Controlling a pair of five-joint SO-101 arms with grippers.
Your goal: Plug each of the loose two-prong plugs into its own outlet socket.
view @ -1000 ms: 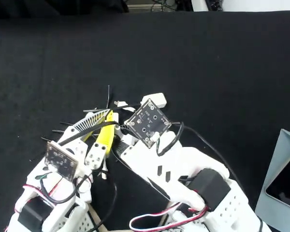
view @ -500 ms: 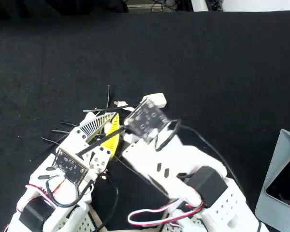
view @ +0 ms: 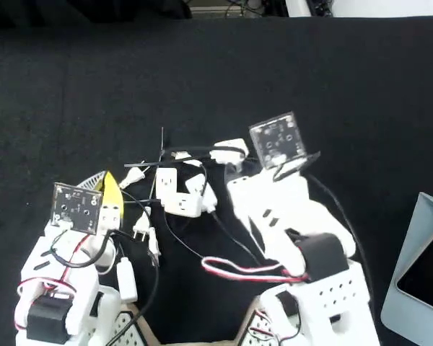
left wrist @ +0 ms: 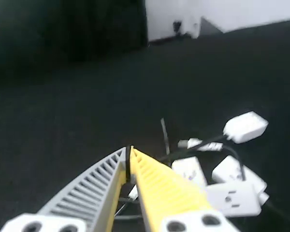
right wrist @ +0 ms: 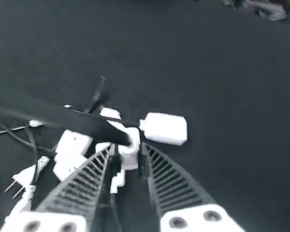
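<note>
A cluster of white outlet blocks [view: 179,193] lies mid-table on the black cloth, joined by black cords. Two loose two-prong plugs [view: 133,175] [view: 141,228] lie to the left of the cluster. My left gripper [left wrist: 128,154], with one grey and one yellow finger, is shut and holds nothing. It hovers left of the outlets [left wrist: 230,199], with its yellow finger [view: 110,189] beside them. My right gripper [right wrist: 128,147] is shut on a small white plug [right wrist: 129,146] with a black cord trailing from it. Just beyond it lies a white block [right wrist: 164,128].
A grey bin [view: 417,277] stands at the right edge. Thin black ties [view: 162,144] lie scattered behind and left of the outlets. The white block [view: 229,150] rests behind the cluster. The far half of the cloth is bare.
Both arms have drawn apart, the left one leftward and the right one rightward and farther back. The outlet cluster and loose plugs they covered are now uncovered.
</note>
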